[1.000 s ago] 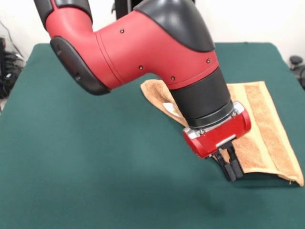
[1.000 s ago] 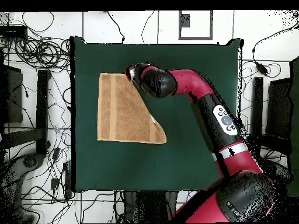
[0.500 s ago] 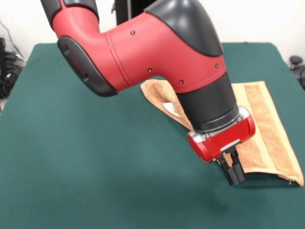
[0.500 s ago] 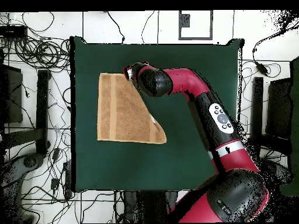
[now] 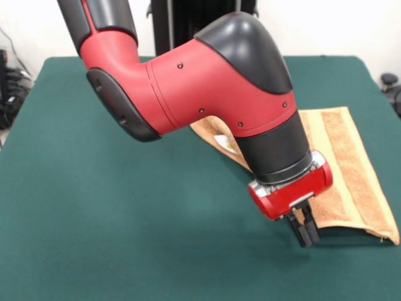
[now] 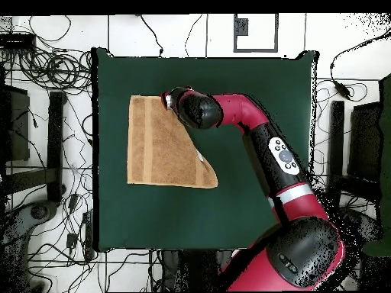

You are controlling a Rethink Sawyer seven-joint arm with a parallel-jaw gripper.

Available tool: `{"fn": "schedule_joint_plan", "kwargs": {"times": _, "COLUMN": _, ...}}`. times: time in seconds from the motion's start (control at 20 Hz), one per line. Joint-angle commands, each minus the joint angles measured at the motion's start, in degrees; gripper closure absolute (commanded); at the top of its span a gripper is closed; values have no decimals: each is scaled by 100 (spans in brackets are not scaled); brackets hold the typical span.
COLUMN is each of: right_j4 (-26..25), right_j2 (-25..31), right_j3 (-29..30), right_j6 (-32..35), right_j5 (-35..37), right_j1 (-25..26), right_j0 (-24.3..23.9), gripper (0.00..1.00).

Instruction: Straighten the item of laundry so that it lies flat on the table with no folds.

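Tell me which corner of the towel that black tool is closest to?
The tool hangs by the folded towel's near corner at the front view's bottom, where the diagonal fold meets the hem; the rounded far corner and right-hand corners lie farther away.

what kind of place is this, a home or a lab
Most likely a robotics lab. A red robot arm reaches over a green cloth table holding only a folded towel, and the floor around it is strewn with loose cables.
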Motion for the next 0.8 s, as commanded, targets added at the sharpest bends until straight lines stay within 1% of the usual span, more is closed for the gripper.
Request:
{"fn": "schedule_joint_plan", "kwargs": {"times": 0.05, "right_j4": -110, "right_j2": -483, "right_j3": -305, "right_j6": -297, "right_j5": -182, "right_j1": 275, "right_j0": 294, "gripper": 0}}
{"fn": "schedule_joint_plan", "kwargs": {"times": 0.3, "right_j4": -108, "right_j2": -527, "right_j3": -139, "right_j6": -182, "right_j5": -246, "right_j1": 209, "right_j0": 245, "gripper": 0}}
{"fn": "schedule_joint_plan", "kwargs": {"times": 0.6, "right_j4": -41, "right_j2": -401, "right_j3": -128, "right_j6": -386, "right_j5": -293, "right_j1": 337, "right_j0": 144, "gripper": 0}}
{"fn": "schedule_joint_plan", "kwargs": {"times": 0.75, "right_j4": -35, "right_j2": -450, "right_j3": -42, "right_j6": -209, "right_j5": -425, "right_j1": 348, "right_j0": 116, "gripper": 0}}
{"fn": "schedule_joint_plan", "kwargs": {"times": 0.8, "right_j4": 50, "right_j2": -462, "right_j3": -22, "right_j6": -201, "right_j5": -308, "right_j1": 411, "right_j0": 99, "gripper": 0}}
